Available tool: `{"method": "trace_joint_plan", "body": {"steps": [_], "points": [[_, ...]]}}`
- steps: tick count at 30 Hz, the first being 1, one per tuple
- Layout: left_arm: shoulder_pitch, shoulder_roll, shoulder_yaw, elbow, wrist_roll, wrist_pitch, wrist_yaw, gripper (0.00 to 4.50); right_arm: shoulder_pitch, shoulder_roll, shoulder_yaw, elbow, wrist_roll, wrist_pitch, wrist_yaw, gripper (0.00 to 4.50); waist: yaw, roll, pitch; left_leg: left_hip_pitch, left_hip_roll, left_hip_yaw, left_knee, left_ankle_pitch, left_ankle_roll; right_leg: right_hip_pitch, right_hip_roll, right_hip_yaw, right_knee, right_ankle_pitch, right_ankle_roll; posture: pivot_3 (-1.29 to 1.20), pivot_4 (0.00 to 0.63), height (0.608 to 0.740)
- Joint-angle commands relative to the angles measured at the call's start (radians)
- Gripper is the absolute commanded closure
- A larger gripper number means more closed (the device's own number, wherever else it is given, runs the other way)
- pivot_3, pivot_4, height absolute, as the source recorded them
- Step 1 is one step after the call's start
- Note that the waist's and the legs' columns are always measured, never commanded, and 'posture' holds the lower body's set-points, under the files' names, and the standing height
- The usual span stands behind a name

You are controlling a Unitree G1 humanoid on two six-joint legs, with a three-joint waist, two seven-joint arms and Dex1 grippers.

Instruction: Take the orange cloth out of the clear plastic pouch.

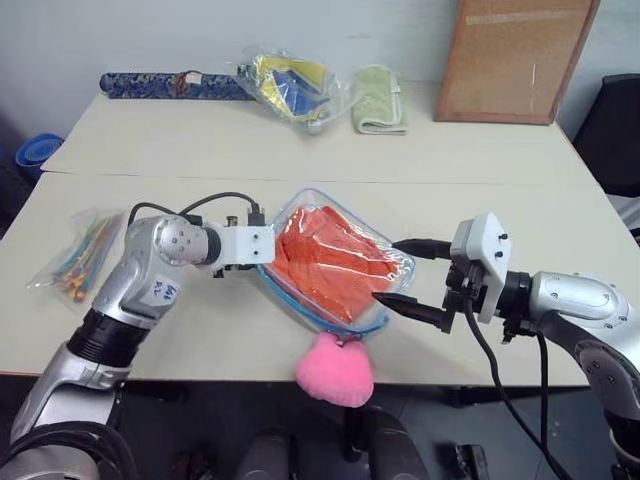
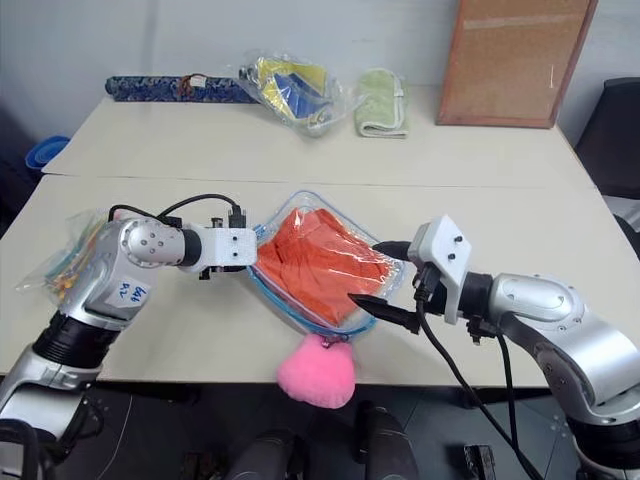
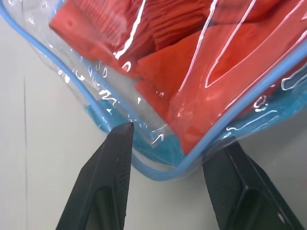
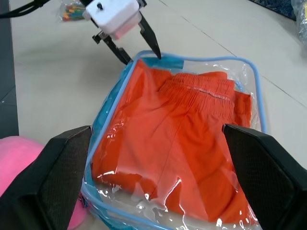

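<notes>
Left eye view: unreadable blue scribble on left arm sticker (image 1: 162, 292); both jaws apart around clear plastic pouch (image 1: 392, 262), orange cloth (image 1: 330, 262) inside.

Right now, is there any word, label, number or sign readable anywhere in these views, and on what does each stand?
White sticker with blue handwriting on the left arm: a few marks, too small and blurred to read.
Clear plastic pouch, orange cloth, pink heart charm: no print visible.
Crinkly bag with yellow and blue contents, corkboard, dark patterned roll: no legible text.
</notes>
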Motion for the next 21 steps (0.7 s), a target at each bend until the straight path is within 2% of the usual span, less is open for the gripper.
{"method": "trace_joint_plan", "body": {"steps": [1,8,10,15,17,21], "points": [[-0.059,0.062,0.007,0.106,-0.032,-0.214,-0.030,2.29,0.006,0.000,-0.036,-0.035,-0.002,-0.023,-0.009,0.00,0.000,0.000,0.000,0.000,0.000,0.000,0.000,0.000,0.000,0.000,0.000,0.000,0.000,0.000,0.000,0.00,0.150,0.740],[-0.170,0.066,-0.011,0.342,-0.051,-0.476,-0.049,2.29,0.017,0.006,-0.049,-0.052,-0.005,-0.020,-0.035,0.00,0.002,0.000,0.000,-0.001,-0.001,0.000,0.000,0.000,0.000,0.000,0.000,-0.002,0.000,0.000,0.000,0.00,0.150,0.740],[-0.190,0.057,-0.007,0.405,-0.102,-0.568,-0.088,2.29,0.028,0.004,-0.059,-0.062,0.002,-0.016,-0.043,0.00,0.001,0.000,0.000,-0.001,-0.001,0.000,0.000,0.000,0.000,0.000,0.001,-0.004,0.000,0.000,0.000,0.00,0.150,0.740],[-0.215,0.036,-0.013,0.526,-0.281,-0.747,-0.304,2.29,0.060,-0.013,-0.080,-0.087,0.019,-0.006,-0.034,0.00,0.000,0.000,0.000,-0.001,-0.001,0.001,0.000,0.000,0.000,0.000,0.001,-0.006,0.000,0.000,0.000,0.00,0.150,0.740],[-0.247,-0.004,-0.019,0.577,-0.313,-0.792,-0.347,2.29,0.061,-0.019,-0.090,-0.088,0.027,-0.003,-0.030,0.00,0.002,0.000,0.000,-0.001,-0.001,0.001,0.001,0.000,0.000,0.000,0.001,-0.007,0.000,0.000,0.000,0.00,0.150,0.740],[-0.323,-0.089,-0.050,0.730,-0.253,-0.925,-0.323,2.29,0.053,-0.025,-0.091,-0.086,0.031,-0.001,-0.036,0.00,0.006,0.000,0.000,-0.003,-0.003,-0.001,0.003,0.000,0.001,0.001,0.003,-0.008,0.000,0.001,0.001,0.00,0.150,0.740]]}}
